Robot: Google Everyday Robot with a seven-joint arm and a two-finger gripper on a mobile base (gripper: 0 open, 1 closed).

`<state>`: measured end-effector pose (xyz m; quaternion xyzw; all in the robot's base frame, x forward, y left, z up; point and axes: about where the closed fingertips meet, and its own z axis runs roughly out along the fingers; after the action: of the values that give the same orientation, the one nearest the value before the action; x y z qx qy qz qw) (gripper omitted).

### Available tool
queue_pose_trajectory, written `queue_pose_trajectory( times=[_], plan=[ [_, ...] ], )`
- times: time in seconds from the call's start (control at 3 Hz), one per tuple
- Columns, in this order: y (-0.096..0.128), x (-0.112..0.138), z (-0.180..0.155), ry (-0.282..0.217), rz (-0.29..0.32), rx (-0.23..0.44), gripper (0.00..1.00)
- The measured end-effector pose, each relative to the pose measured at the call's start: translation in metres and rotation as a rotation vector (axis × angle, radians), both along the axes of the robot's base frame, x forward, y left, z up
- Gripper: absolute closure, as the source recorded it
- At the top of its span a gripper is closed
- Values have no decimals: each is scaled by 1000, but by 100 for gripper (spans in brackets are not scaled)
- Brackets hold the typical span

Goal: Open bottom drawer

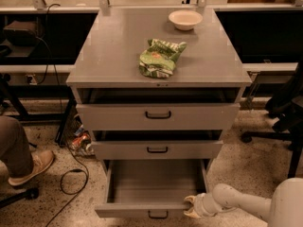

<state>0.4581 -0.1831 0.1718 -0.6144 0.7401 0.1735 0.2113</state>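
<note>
The bottom drawer (155, 183), at the foot of the cabinet (113, 56), is being pulled out and is judged largely open. The gripper (191, 206) is being held at its front's right end; closure cannot be told. Slight further outward drawing is being required.

Speckled terrazzo floor (236, 150), dimly and warmly lit; grey cabinet (118, 46) at centre; black-framed workbenches (33, 69) on either side; black chair (286, 103) at right.

Cabinet top (113, 56) bears bowl (185, 19) and green bag (160, 58); gripper (191, 206) at bottom drawer (142, 211).
</note>
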Motion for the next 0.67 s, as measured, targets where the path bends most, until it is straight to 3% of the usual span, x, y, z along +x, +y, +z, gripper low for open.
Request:
queue_pose_trajectory(
  times=[0.33,0.67],
  plan=[
    [8,-48,-6,45,-32,70,100],
    [7,-47,0,45,-32,70,100]
  ],
)
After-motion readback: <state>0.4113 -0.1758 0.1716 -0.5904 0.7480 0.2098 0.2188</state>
